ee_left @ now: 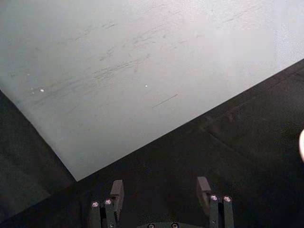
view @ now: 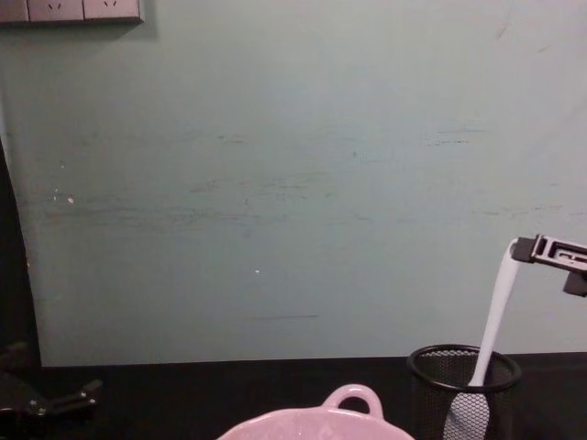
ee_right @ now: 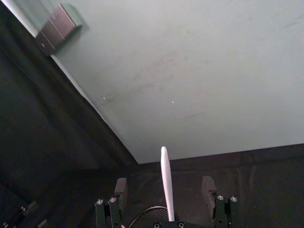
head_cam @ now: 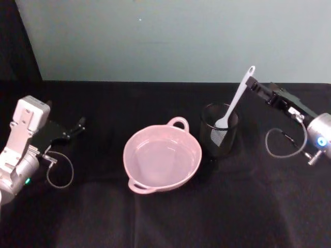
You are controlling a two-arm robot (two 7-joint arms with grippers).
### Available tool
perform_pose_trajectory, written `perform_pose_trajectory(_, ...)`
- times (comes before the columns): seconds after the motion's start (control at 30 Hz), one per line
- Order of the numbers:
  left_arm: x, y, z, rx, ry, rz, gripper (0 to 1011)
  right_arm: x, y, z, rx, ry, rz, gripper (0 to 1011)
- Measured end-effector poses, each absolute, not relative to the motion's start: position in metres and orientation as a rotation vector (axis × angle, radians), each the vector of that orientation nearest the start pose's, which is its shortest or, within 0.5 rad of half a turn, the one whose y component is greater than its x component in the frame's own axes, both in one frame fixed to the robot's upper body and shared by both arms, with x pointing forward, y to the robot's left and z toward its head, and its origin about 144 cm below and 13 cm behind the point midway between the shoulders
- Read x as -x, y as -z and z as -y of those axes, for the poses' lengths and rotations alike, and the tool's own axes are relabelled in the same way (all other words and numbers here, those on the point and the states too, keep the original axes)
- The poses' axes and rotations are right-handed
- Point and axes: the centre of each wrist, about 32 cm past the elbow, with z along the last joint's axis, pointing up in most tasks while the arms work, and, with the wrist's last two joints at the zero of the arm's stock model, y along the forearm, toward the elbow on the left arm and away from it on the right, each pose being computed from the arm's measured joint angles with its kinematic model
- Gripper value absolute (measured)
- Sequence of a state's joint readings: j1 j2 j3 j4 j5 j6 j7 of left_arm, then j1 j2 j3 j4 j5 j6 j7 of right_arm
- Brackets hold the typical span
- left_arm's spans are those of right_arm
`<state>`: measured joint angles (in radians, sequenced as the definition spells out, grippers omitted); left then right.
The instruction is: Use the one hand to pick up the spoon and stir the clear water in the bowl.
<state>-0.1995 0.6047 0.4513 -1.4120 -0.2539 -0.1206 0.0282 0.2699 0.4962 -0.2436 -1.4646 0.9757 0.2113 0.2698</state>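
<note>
Head view: spoon [head_cam: 235,99] head-down in cup [head_cam: 220,145], handle toward right claw [head_cam: 256,86].

bowl [view: 307,424] cut off, spoon [view: 496,310] head perhaps behind mesh cup [view: 429,396]

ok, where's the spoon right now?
Head view, right of centre: the spoon stands head-down in the black mesh cup, right of the pink bowl, handle top just in front of the open right gripper.
</note>
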Motion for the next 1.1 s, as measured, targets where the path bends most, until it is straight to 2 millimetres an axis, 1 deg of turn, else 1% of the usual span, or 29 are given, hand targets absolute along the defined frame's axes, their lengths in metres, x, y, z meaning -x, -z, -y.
perform_pose_trajectory(0.27, -0.489, -1.140, -0.310, -0.304, -1.248, 0.285, 1011, -0.539, -1.219, 0.311, -0.170, 1.049, -0.469, 1003)
perform_pose_trajectory(0.53, -0.489, -1.140, -0.310, -0.304, -1.248, 0.285, 1011, -0.554, -1.225, 0.304, -0.106, 1.030, -0.470, 1003)
perform_pose_trajectory(1.1, -0.489, -1.140, -0.310, -0.304, -1.248, 0.285, 1012, -0.560, -1.231, 0.299, -0.058, 1.024, -0.403, 1002)
